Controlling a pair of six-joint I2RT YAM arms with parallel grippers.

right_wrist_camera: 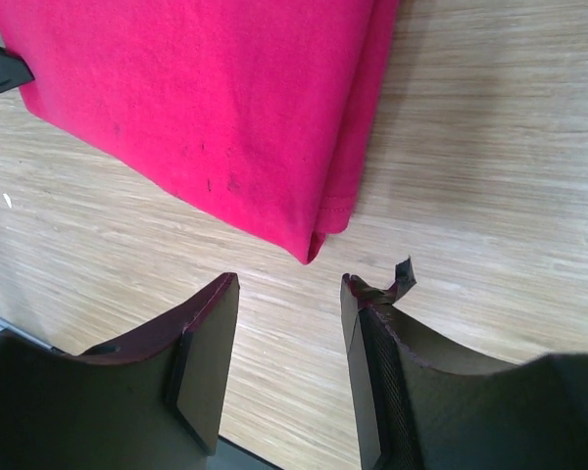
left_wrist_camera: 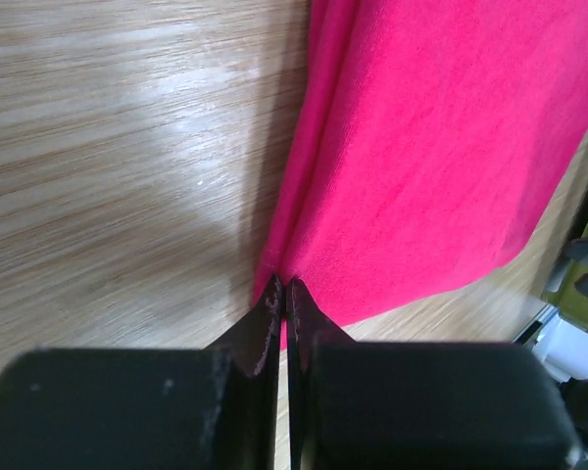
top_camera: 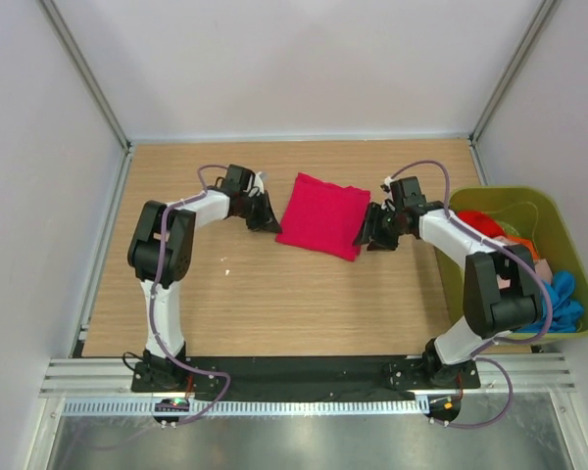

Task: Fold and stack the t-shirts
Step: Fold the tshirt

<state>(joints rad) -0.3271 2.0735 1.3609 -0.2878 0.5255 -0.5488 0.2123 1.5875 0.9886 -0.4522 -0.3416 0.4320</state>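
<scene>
Table [top_camera: 274,294]: carries one shirt only, with no stack begun.

Tub [top_camera: 500,192]: stands at the right table edge and holds the other shirts [top_camera: 559,299], bunched and unfolded. Blue, orange and red cloth show there. Their count cannot be told, since the right arm crosses the tub's near corner.

Red shirt [top_camera: 321,215]: lies mid-table between the grippers as a compact, layered rectangle, set slightly askew. Judgement: its fold is at or near completion, and this is the first item of several.

Left gripper [left_wrist_camera: 282,289]: clenched, tips at the shirt's left corner. Whether a cloth layer is caught between the tips cannot be told.

Right gripper [right_wrist_camera: 289,284]: released, jaws apart, just short of the shirt's right corner and not touching it.

Next move, as judged: free any cloth held at the left, confirm the fold lies flat, then send the right arm to the tub for a fresh shirt.

Also unclear: the shirt's lower layers, and a small dark scrap [right_wrist_camera: 403,271] on the right finger.
</scene>
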